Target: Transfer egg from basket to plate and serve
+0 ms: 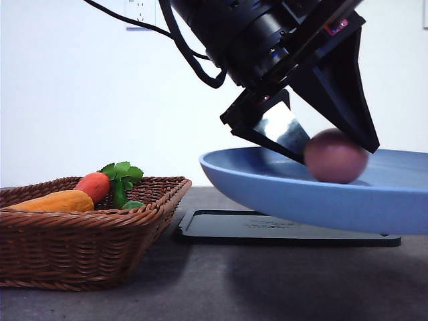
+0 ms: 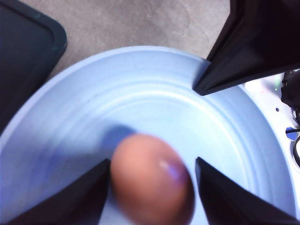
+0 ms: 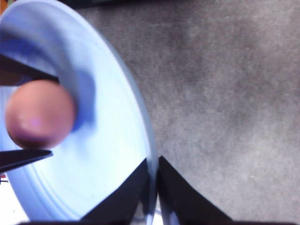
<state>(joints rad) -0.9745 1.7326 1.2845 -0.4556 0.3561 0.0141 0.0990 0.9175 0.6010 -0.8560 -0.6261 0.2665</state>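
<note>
**Q:** Two toy vegetables lie nearest the viewer. In what, and where relative to the plate?

**A:** In a wide, shallow, brown woven wicker basket (image 1: 80,254), to the left of the round, shallow, light-blue plate (image 1: 301,194) and lower than it, close to its rim. The basket holds an elongated orange toy vegetable (image 1: 53,200), a red toy vegetable (image 1: 93,185) and green leaves (image 1: 122,175). It stands on a grey table (image 1: 267,294).

**Q:** Where is the small, smooth, brownish-pink egg (image 1: 333,164)?

**A:** Inside the plate, near its centre, between the two black fingers of the left gripper (image 1: 336,150), which reaches down from above.

**Q:** Are those fingers clenched on the egg?

**A:** That cannot be told. They flank it closely on both sides, but the egg is blurred and contact is not resolved.

**Q:** What supports the plate?

**A:** The right gripper (image 3: 153,180), clamped on the plate's rim with one finger on each face. The plate sits slightly tilted.

**Q:** And beyond?

**A:** A flat black rectangular tray (image 1: 281,229) lies on the table beneath the plate. A white wall stands behind it, with a socket (image 1: 139,13) up to the left.
</note>
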